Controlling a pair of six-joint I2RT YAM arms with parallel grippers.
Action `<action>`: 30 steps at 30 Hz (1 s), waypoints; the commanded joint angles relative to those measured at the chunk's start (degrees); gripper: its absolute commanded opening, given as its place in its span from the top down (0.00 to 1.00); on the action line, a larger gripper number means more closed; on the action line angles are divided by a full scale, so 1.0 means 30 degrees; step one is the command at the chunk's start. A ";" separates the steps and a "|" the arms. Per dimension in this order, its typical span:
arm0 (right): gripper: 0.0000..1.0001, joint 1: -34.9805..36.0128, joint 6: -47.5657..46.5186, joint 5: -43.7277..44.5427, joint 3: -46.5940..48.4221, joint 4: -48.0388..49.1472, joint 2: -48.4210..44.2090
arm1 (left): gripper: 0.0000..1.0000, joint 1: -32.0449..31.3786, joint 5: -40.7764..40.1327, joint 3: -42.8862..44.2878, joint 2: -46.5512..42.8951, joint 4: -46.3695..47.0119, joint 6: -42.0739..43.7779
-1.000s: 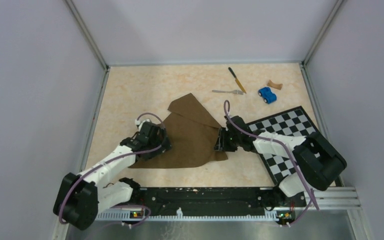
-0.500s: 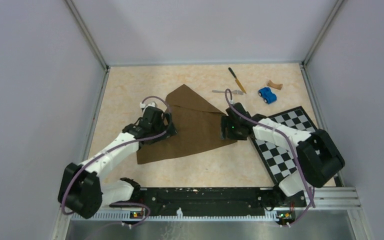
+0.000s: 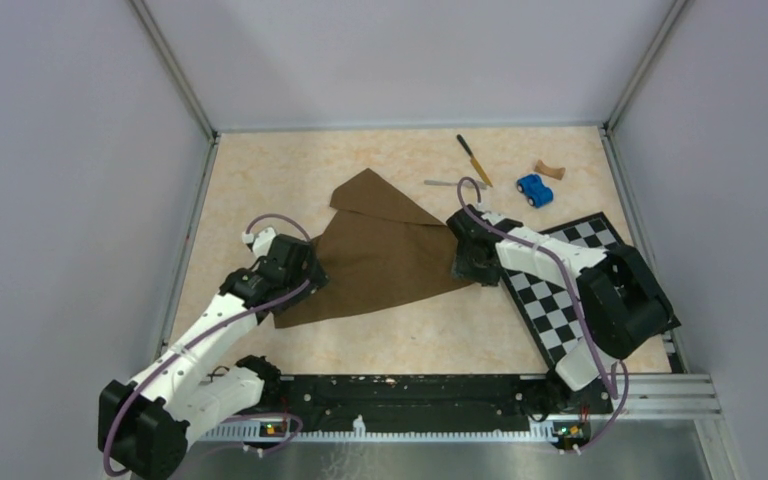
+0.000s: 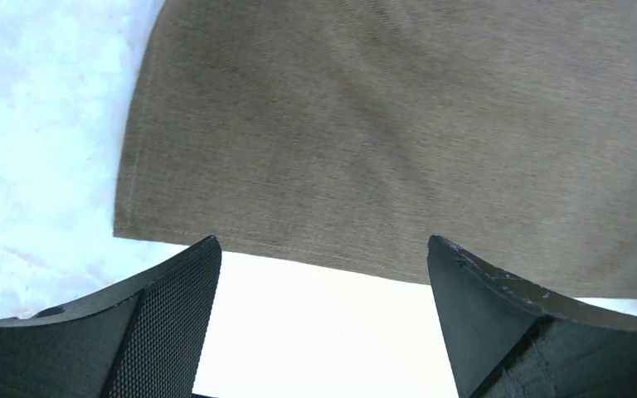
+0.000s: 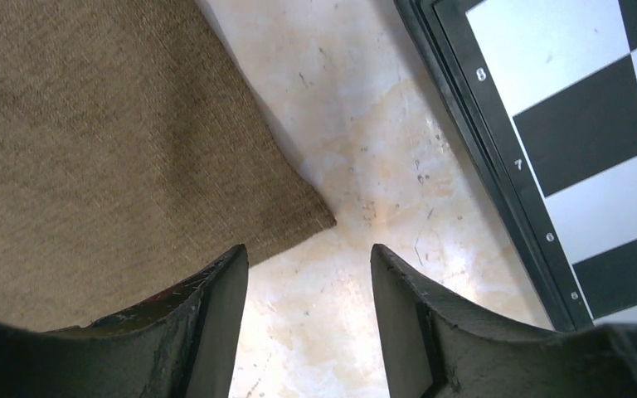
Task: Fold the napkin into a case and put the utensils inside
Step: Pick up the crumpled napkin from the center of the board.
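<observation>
Since a second ago the napkin (image 3: 380, 255) has slid up the table (image 3: 260, 180) and flattened, with one flap folded over at the far side. At its near-left corner my left gripper (image 4: 322, 242) hangs spread wide, empty; off its right corner the right gripper (image 5: 307, 249) stands parted, empty too. I judge each should pinch squarely on its corner, then lift together, keeping hems aligned. Knife (image 3: 474, 160) and fork (image 3: 455, 183) lie far right.

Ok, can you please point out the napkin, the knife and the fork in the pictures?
napkin (image 3: 380, 262): top external view, middle of the brown cloth.
knife (image 3: 475, 162): top external view, yellow-orange handle, close to the blade.
fork (image 3: 444, 183): top external view, on the silver handle.
</observation>
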 commanded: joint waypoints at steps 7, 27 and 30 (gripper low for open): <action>0.46 -0.0052 0.0154 0.1053 0.1419 0.0344 0.1348 | 0.03 0.0002 -0.0904 -0.0745 -0.0714 -0.1486 -0.0879; 1.00 -0.0065 0.1208 0.0268 -0.0965 0.3126 0.1485 | 0.07 0.0715 -0.2277 -0.0730 0.2431 -0.4556 -0.4879; 1.00 -0.0065 0.1552 0.0067 -0.1207 0.3361 0.1115 | 0.15 0.0792 -0.2043 -0.1041 0.2466 -0.4865 -0.5787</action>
